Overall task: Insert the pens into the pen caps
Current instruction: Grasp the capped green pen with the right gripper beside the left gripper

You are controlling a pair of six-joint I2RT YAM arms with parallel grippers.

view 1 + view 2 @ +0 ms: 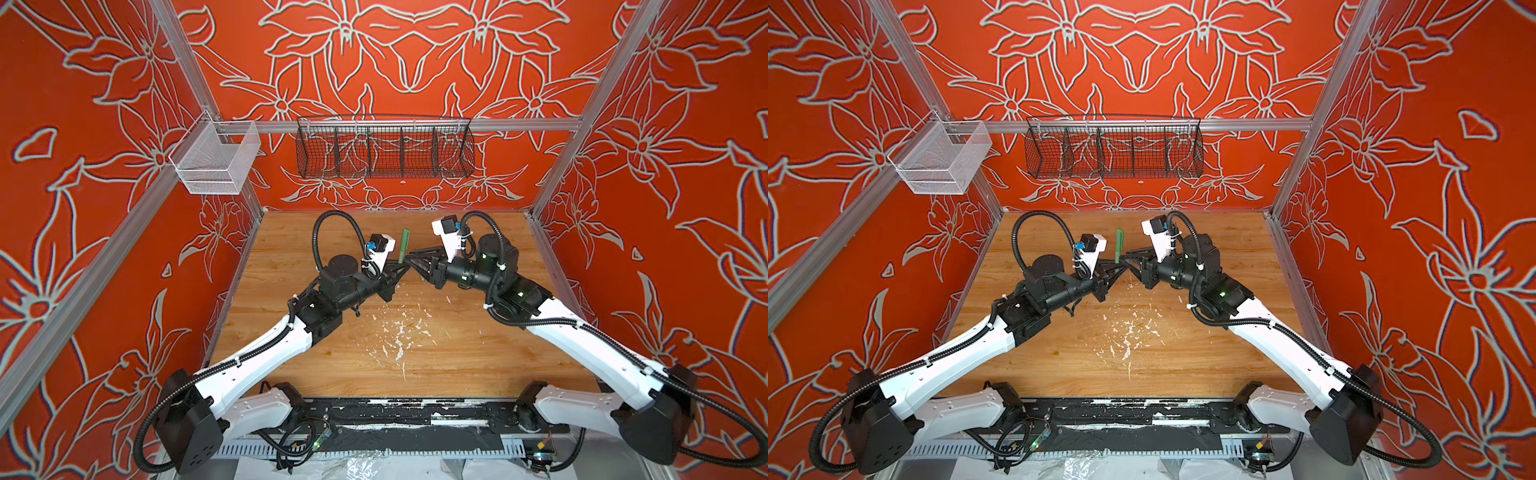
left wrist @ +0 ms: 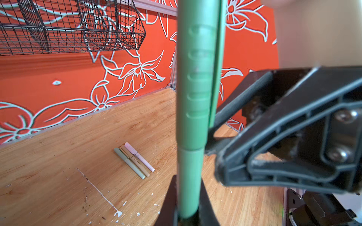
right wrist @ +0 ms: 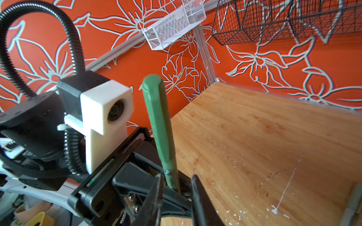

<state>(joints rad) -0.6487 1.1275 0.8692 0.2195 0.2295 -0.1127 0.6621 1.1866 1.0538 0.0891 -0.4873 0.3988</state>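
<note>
Green plastic fills the close view: the left gripper point(image 2: 189, 205) has its jaws pinched on the lower barrel of the green pen point(image 2: 191, 176), holding it upright above the surface point(image 2: 58, 176), with its cap point(image 2: 197, 78) already over the tip. Just beside the cap's seam, the right gripper point(image 3: 177, 195) seems to straddle the barrel with jaws slightly spread, though contact is hard to judge. Any sideways push from it could tilt the pen in that narrow pinch, or leave the cap half seated. Farther off lie 3 capped pens point(image 2: 135, 162), touching side by side; a dropped pen might roll into them.
</note>
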